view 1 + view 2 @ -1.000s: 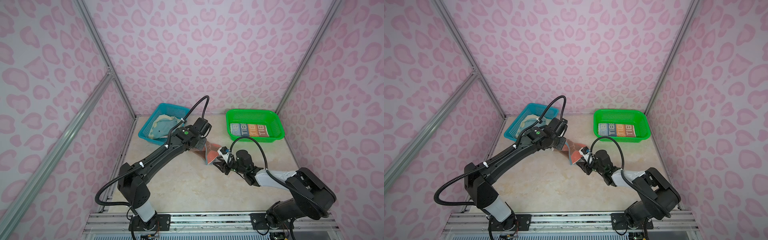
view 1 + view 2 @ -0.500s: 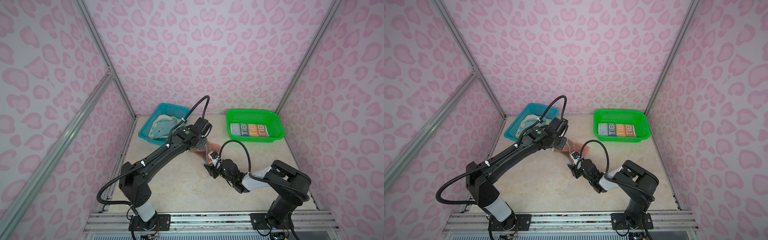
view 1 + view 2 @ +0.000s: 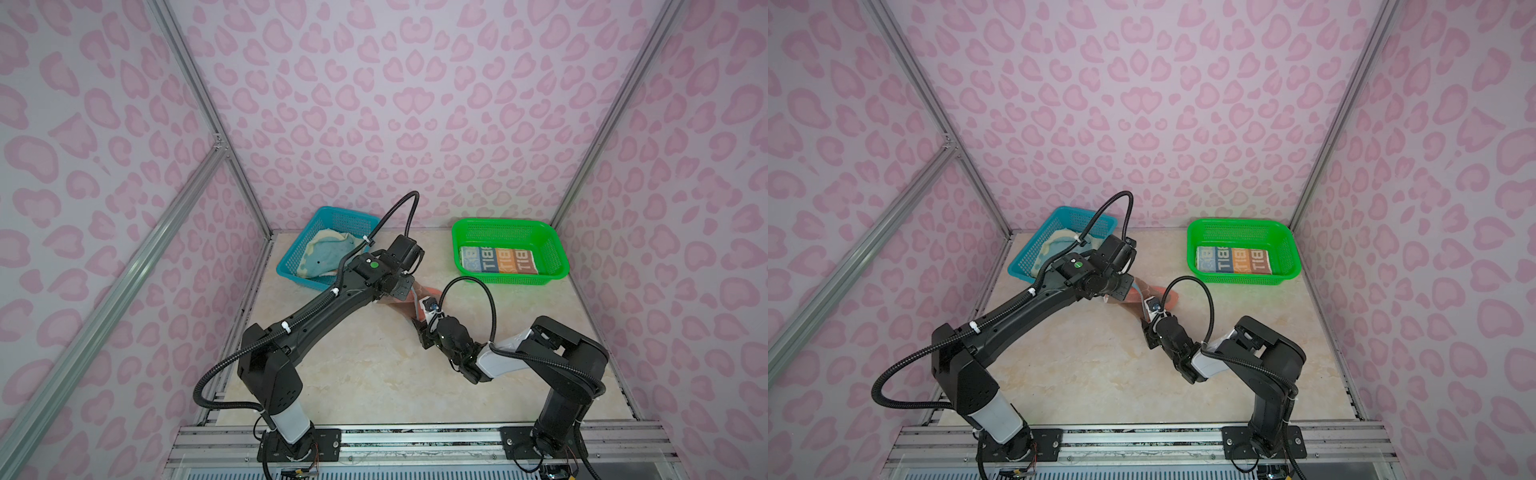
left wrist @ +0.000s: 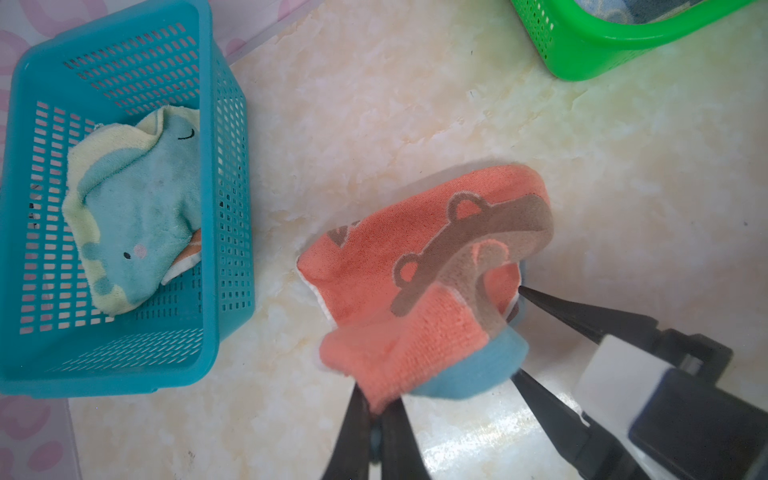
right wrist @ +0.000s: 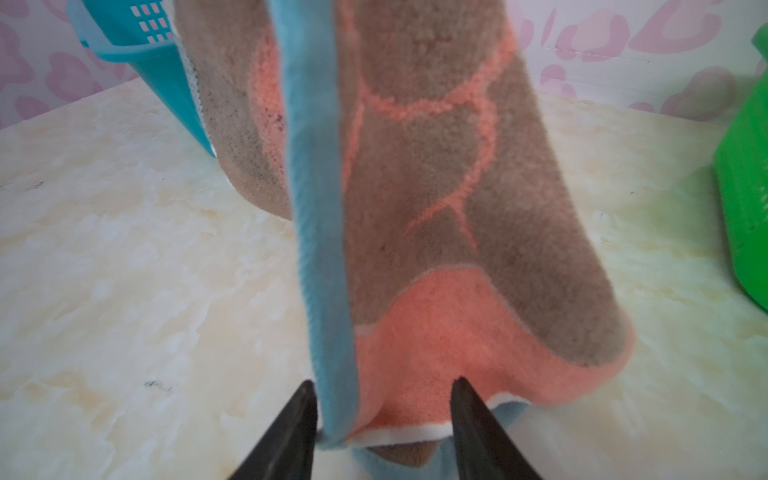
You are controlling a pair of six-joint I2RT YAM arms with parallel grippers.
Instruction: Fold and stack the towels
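Currently on the coral bear towel [image 4: 399,270], hanging over the tabletop [image 4: 374,104] between blue basket [image 4: 226,174] and green basket [image 4: 582,54]. Left gripper [image 4: 376,401] pinched tight on one corner. Right gripper [image 5: 382,390] half-spread, straddling the lower edge, not yet clamped. Next, likely: close there, then spread it flat.

Diffuse, even overhead light; faint soft shadows on table [image 3: 374,374]; top-view corners dim; near towel [image 5: 436,166] blurred in wrist views.
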